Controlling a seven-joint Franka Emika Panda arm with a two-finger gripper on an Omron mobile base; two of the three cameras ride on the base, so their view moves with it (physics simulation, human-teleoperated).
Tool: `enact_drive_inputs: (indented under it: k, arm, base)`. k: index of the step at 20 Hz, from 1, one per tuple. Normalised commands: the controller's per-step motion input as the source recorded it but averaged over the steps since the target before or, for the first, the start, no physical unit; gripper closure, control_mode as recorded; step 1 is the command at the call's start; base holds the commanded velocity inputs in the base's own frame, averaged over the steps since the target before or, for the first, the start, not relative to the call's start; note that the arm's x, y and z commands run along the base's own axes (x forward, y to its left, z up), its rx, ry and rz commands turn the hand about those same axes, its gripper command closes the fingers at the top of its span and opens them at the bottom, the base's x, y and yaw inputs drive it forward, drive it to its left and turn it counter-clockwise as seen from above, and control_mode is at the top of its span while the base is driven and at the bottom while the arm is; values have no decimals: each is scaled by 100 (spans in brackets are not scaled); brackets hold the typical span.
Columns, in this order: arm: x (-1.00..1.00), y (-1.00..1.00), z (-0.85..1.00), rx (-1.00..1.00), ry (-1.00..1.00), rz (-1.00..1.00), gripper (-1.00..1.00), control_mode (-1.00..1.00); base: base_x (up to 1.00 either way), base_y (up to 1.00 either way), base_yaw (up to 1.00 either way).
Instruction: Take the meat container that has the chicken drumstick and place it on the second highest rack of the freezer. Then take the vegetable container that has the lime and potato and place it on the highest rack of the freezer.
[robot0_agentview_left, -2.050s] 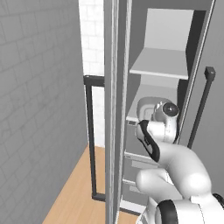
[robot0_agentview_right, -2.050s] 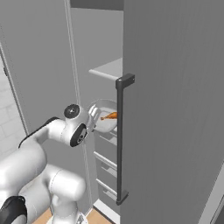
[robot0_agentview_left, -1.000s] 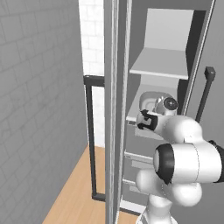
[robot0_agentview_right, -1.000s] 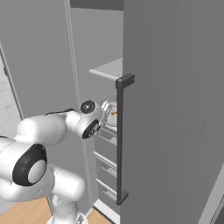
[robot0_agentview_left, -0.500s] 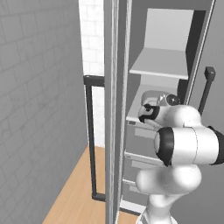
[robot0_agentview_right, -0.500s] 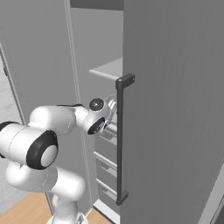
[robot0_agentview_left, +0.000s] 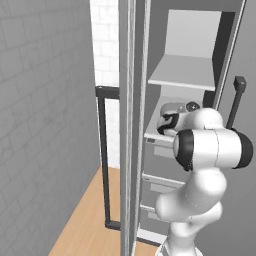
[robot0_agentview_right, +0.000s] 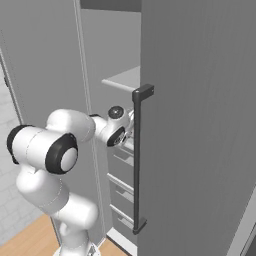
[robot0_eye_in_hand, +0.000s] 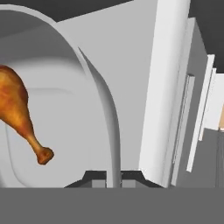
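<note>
Inside the freezer (robot0_agentview_left: 200, 40) your tool (robot0_eye_in_hand: 113, 177) is pinched tight on the meat container's (robot0_eye_in_hand: 105, 109) rim, which runs straight up between its tips. Left of the tool, within that tray, lies the drumstick (robot0_eye_in_hand: 19, 118). You look to be setting the tray on the second rack (robot0_agentview_left: 156, 136), under the top rack (robot0_agentview_left: 182, 72). Next, seat it flat, then release.

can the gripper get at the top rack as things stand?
Probably not yet. The gripper is shut on the rim of the meat container with the chicken drumstick, down at the second highest rack. The highest rack sits open above.
</note>
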Motion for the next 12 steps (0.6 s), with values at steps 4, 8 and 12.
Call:
enact_drive_inputs:
  k: [4,8,12]
  arm:
    - [30,-7,-3,0,6,0,100,-100]
    - [19,-11,-4,0,4,0,100,-100]
    - [9,-16,-9,1,3,0,-100,-100]
  base:
    - [0,0,0]
    - [0,0,0]
    - [0,0,0]
